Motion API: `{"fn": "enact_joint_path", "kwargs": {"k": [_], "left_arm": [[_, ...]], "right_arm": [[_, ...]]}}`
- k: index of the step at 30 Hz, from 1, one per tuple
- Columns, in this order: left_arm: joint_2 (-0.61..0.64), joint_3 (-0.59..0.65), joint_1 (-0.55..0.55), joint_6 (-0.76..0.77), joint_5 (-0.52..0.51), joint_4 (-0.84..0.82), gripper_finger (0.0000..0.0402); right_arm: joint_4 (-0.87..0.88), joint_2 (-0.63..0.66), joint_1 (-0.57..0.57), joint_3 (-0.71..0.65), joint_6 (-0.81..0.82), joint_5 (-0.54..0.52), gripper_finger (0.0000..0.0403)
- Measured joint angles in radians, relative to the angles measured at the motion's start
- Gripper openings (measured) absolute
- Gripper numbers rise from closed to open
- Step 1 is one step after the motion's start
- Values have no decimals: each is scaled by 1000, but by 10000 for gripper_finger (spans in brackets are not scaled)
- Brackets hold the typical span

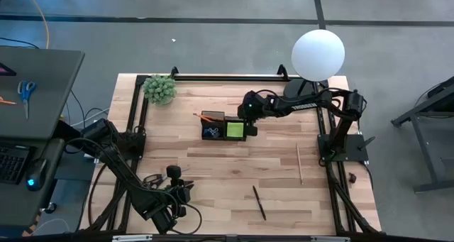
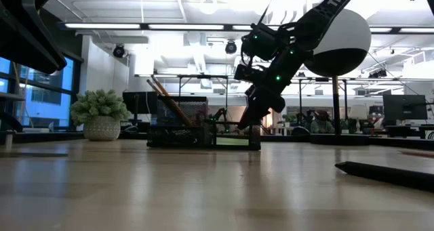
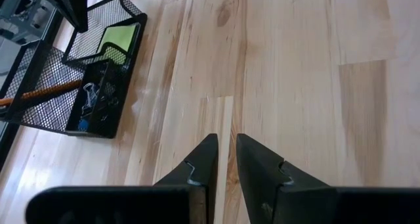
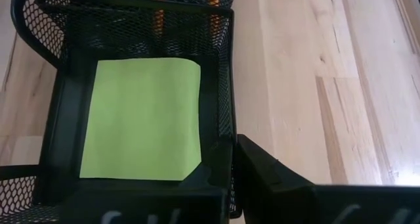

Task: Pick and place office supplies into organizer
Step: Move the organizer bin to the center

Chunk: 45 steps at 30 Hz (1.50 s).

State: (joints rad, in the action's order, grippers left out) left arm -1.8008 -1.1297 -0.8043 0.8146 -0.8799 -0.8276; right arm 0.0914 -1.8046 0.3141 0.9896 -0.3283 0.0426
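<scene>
Right end effector pressed together on organizer's side wall at frame centre, sticky-note pad in, dark pen and wooden pencil waiting lower right on counter.

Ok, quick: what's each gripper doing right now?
Left gripper: nearly closed, holding nothing, over bare table.
Right gripper: shut on the organizer's edge beside the sticky pad.

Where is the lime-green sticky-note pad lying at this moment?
The sticky-note pad lies flat inside the organizer, in its compartment nearest the right arm, with the shut right end effector at that compartment's edge.
</scene>
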Motion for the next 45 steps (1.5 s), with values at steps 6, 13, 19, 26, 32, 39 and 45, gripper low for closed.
{"fn": "enact_joint_path", "kwargs": {"k": [6, 13, 19, 26, 32, 39, 45], "left_arm": [[0, 0, 0, 0, 0, 0, 47], [0, 0, 0, 0, 0, 0, 47], [0, 0, 0, 0, 0, 1, 47], [0, 0, 0, 0, -1, 1, 47], [0, 0, 0, -2, -1, 2, 47], [0, 0, 0, -2, -1, 2, 47], [0, 0, 0, -2, -1, 1, 46]], "right_arm": [[0, 0, 0, 0, -17, 1, 1], [0, -1, 0, 0, -31, 9, 1], [-5, -2, 0, -1, -31, 18, 1], [-6, -2, -2, -1, -31, 15, 1], [-7, -2, -1, -1, -17, 16, 6], [-8, -2, -1, -1, -5, 15, 20], [-7, -2, -1, -1, 20, 16, 36]]}}
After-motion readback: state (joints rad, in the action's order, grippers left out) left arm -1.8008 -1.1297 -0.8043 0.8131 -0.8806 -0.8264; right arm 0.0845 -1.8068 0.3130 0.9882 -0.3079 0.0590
